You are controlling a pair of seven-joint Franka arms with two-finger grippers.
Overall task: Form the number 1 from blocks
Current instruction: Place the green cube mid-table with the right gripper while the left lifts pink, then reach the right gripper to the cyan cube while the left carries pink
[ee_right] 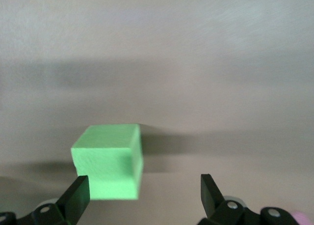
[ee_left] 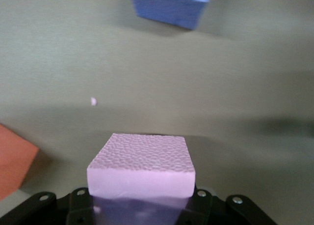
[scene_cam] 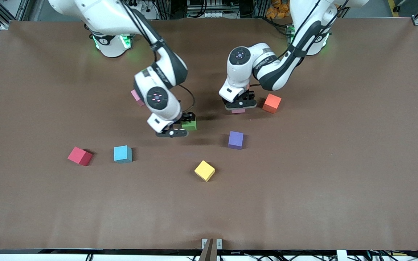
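We see the right gripper [ee_right: 142,195] spread apart at the green block [scene_cam: 189,125] on the table (mid-table), while the left gripper [scene_cam: 241,106] sits over a pink block [ee_left: 141,168] and clamps it.

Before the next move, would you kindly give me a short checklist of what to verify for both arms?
1. Right gripper jaws open: ok.
2. Green cube centred between those jaws: not ok, it sits close to one jaw.
3. Green cube flat on the table: ok.
4. Left gripper directly over the pink block, beside the orange cube: ok.
5. Pink block lifted off the table: cannot tell.
6. Purple cube apart from both grippers: ok.
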